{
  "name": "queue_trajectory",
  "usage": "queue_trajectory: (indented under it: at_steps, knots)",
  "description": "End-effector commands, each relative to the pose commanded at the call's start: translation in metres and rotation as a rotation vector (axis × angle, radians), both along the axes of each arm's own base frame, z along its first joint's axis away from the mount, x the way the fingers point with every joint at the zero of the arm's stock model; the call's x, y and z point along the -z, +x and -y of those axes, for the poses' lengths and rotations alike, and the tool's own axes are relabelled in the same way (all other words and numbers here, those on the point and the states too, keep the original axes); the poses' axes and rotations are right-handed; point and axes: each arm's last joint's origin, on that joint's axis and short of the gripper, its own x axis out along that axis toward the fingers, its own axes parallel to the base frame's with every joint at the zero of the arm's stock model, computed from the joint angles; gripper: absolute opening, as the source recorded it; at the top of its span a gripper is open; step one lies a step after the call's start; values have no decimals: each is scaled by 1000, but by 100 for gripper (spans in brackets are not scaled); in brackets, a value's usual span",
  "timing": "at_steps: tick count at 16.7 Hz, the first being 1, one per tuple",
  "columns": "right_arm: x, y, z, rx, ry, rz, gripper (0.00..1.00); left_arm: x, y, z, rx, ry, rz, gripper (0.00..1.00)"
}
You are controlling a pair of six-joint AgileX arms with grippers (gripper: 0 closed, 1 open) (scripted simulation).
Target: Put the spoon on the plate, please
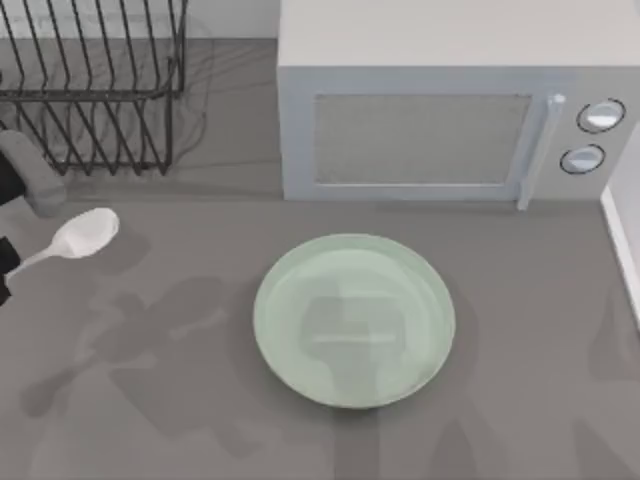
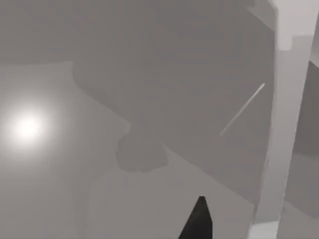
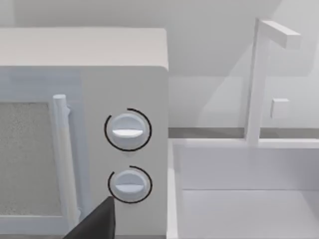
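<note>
Spoon (image 1: 85, 235) far left, top cam | plate (image 1: 354, 320) centre, bare | microwave (image 3: 84, 129) dials, R wrist cam

Microwave (image 1: 455, 100) (two round dials) beside a wire dish rack (image 1: 95, 85).

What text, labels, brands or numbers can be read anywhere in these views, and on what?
None can be read.
The microwave shows no brand, and its two dials carry no numbers or marks.
The plate, the spoon and the dish rack are unmarked too.
</note>
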Motion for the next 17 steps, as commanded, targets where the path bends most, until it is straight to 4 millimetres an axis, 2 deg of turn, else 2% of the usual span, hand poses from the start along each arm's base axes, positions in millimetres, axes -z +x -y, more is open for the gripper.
queue_trajectory:
  at_steps: [4,8,12,17]
  knots:
    - [0,0,0,0,0,0,100,-5,2,9,124,-6,2,0]
    - [0,0,0,0,0,0,100,-16,6,33,466,-16,8,0]
    - [0,0,0,0,0,0,100,-25,11,70,1004,-32,5,0]
    - [0,0,0,0,0,0,100,-25,15,126,1807,-80,-19,0]
